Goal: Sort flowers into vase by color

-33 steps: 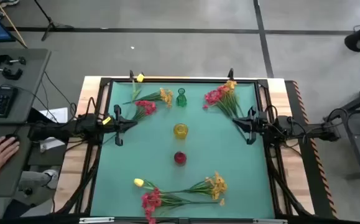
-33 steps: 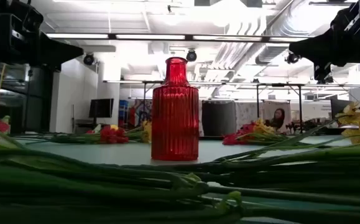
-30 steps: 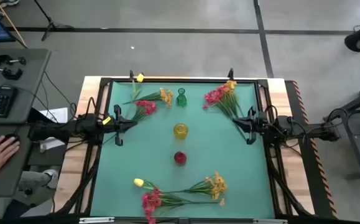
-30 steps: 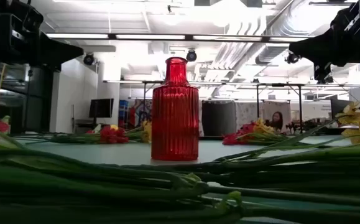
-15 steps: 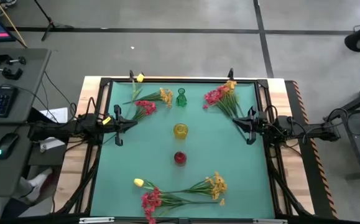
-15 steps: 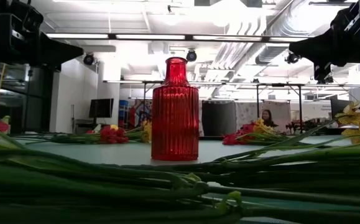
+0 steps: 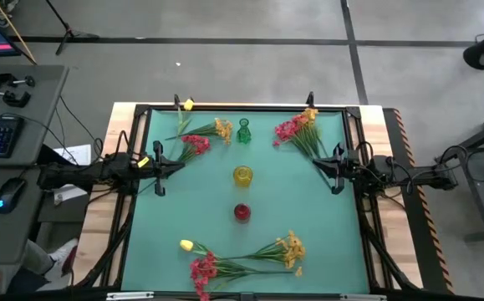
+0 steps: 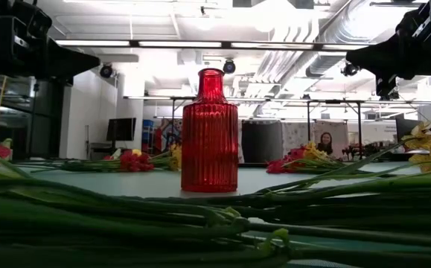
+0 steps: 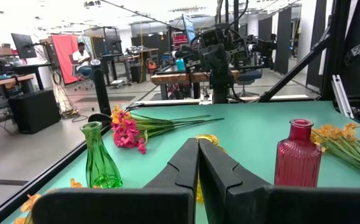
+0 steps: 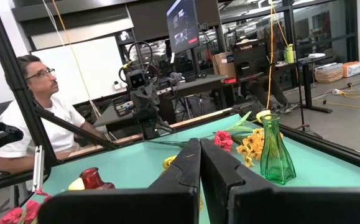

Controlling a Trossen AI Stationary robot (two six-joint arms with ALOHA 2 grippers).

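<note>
Three small vases stand in a line down the middle of the teal mat: green vase [image 7: 243, 131] far, yellow vase [image 7: 242, 176] in the middle, red vase [image 7: 241, 212] near. Mixed pink-red and orange-yellow bunches lie flat at the far left [image 7: 198, 139], far right [image 7: 298, 130] and near edge [image 7: 246, 256]. A yellow tulip [image 7: 186, 245] lies by the near bunch. My left gripper [image 7: 180, 164] hovers shut at the mat's left side. My right gripper [image 7: 315, 161] hovers shut at the right side. Both point toward the yellow vase and hold nothing.
A black frame [image 7: 242, 107] rims the mat, with another yellow tulip [image 7: 188, 104] on its far rail. Bare mat lies between the vases and both grippers. A desk with keyboard and mouse [image 7: 6, 201] stands left of the table. A person [image 10: 43, 118] sits beyond the left side.
Both arms have kept still and no flower or vase has moved. A person's hand that lay on the mouse at the desk left of the table has drawn away.
</note>
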